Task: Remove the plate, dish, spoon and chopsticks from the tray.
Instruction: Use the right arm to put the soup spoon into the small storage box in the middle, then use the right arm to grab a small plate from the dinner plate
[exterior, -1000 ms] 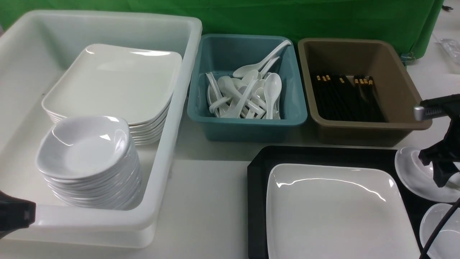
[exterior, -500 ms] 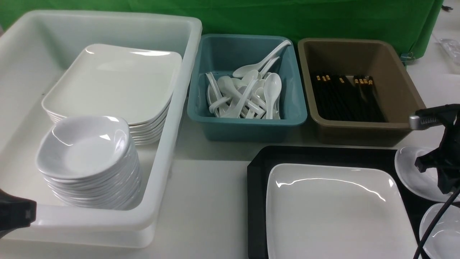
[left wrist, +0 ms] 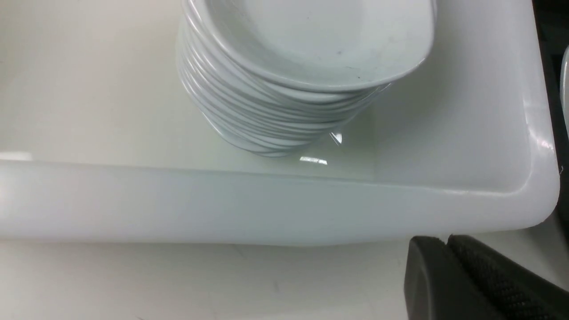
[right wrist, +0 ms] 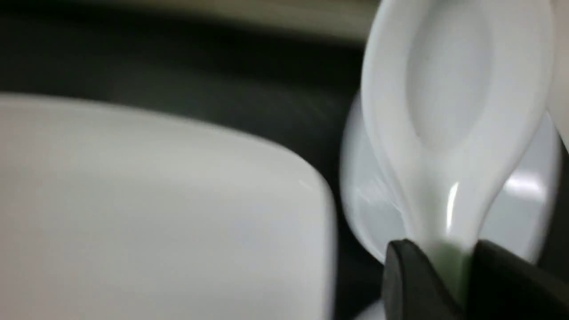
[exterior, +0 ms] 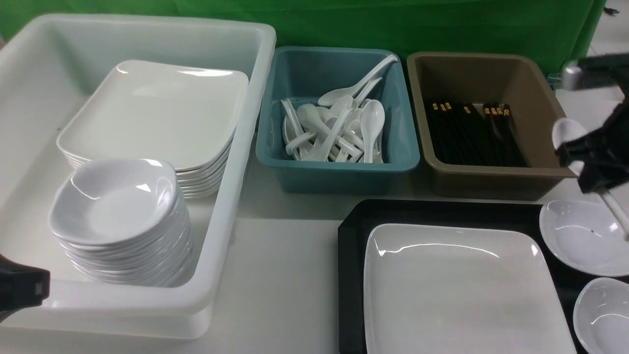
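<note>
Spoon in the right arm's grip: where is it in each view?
Front view: spoon at the far right edge, raised beside the brown tub.
Left wrist view: not in it.
Right wrist view: close up, handle clamped between the jaws.
Shared landmark: the plate, seen in the front and right wrist views.

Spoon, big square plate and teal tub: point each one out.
spoon [right wrist: 449, 111], right wrist view, its bowl.
plate [exterior: 462, 290], front view, flat centre.
teal tub [exterior: 339, 179], front view, near wall.

Bright light, glossy glare, motion blur
</note>
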Robot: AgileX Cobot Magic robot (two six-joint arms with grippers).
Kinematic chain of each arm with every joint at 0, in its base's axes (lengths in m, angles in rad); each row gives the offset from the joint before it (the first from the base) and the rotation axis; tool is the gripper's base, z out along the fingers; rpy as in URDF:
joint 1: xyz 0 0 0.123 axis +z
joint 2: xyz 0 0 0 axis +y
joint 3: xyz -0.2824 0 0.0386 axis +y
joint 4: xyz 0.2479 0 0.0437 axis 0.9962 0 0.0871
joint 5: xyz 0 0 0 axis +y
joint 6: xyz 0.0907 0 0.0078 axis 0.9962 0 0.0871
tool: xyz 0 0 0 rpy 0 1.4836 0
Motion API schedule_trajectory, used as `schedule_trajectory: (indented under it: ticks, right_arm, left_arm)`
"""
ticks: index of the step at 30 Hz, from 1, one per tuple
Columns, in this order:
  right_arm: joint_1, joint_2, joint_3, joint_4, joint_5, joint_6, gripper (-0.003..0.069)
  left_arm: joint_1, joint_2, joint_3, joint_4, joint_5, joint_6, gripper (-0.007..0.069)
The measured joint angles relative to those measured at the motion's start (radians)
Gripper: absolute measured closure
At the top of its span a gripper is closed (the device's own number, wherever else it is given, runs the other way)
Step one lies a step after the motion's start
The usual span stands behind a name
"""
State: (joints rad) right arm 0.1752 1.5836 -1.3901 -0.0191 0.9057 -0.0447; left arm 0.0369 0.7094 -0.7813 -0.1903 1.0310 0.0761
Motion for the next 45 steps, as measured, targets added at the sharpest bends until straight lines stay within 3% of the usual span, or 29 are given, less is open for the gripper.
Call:
schedule_trajectory:
  ticks: [3, 8, 14, 16, 20, 24, 27, 28, 29, 31, 32, 33, 35, 37, 40, 45]
  right_arm:
    - [0.098, 0.033, -0.118, 0.105, -0.085, -0.050, 0.0484]
    - [0.225, 0.203, -0.361, 0.154, -0.242, -0.065, 0.0484]
    - [0.280, 0.432, -0.593, 0.160, -0.328, -0.010, 0.0482]
    - [0.290, 0.518, -0.662, 0.160, -0.335, 0.007, 0.0428]
    - [0.293, 0.577, -0.705, 0.157, -0.322, 0.030, 0.0225]
    - [0.293, 0.549, -0.710, 0.087, -0.225, 0.033, 0.0138]
    - [0.293, 0.499, -0.710, -0.008, -0.107, 0.033, 0.0192]
    - [0.291, 0.458, -0.710, -0.082, -0.015, 0.027, 0.0283]
    - [0.291, 0.446, -0.710, -0.104, 0.012, 0.025, 0.0317]
    - [0.273, 0.361, -0.714, -0.225, 0.174, 0.008, 0.0550]
    - [0.259, 0.334, -0.715, -0.242, 0.221, 0.003, 0.0590]
    - [0.251, 0.329, -0.715, -0.245, 0.227, 0.001, 0.0596]
    - [0.195, 0.254, -0.691, -0.236, 0.227, -0.001, 0.0638]
    - [0.171, 0.222, -0.666, -0.220, 0.227, -0.002, 0.0642]
    - [0.095, 0.086, -0.503, -0.170, 0.227, -0.006, 0.0643]
    - [0.025, -0.128, -0.180, -0.154, 0.218, -0.017, 0.0643]
  left_arm:
    - [0.000, 0.000, 0.000, 0.000, -0.025, 0.000, 0.0607]
    - [0.000, 0.000, 0.000, -0.011, -0.039, 0.000, 0.0607]
    - [0.000, 0.000, 0.000, -0.022, -0.022, 0.000, 0.0607]
    - [0.000, 0.000, 0.000, -0.022, -0.012, 0.000, 0.0607]
    - [0.000, 0.000, 0.000, -0.026, -0.009, 0.000, 0.0607]
    - [-0.013, 0.034, 0.000, -0.113, 0.003, 0.057, 0.0608]
    - [-0.054, 0.072, 0.000, -0.182, 0.004, 0.117, 0.0618]
    - [-0.083, 0.094, 0.000, -0.210, 0.002, 0.138, 0.0620]
    - [-0.093, 0.101, 0.000, -0.215, 0.000, 0.143, 0.0621]
    - [-0.178, 0.149, 0.000, -0.224, -0.026, 0.153, 0.0624]
    - [-0.224, 0.174, 0.000, -0.224, -0.042, 0.147, 0.0624]
    - [-0.233, 0.179, 0.000, -0.223, -0.049, 0.145, 0.0624]
    - [-0.357, 0.244, -0.016, -0.193, -0.080, 0.090, 0.0624]
    - [-0.420, 0.280, -0.031, -0.166, -0.088, 0.051, 0.0624]
    - [-0.604, 0.405, -0.123, -0.066, -0.102, -0.047, 0.0624]
    - [-0.755, 0.593, -0.279, 0.014, -0.098, -0.090, 0.0624]
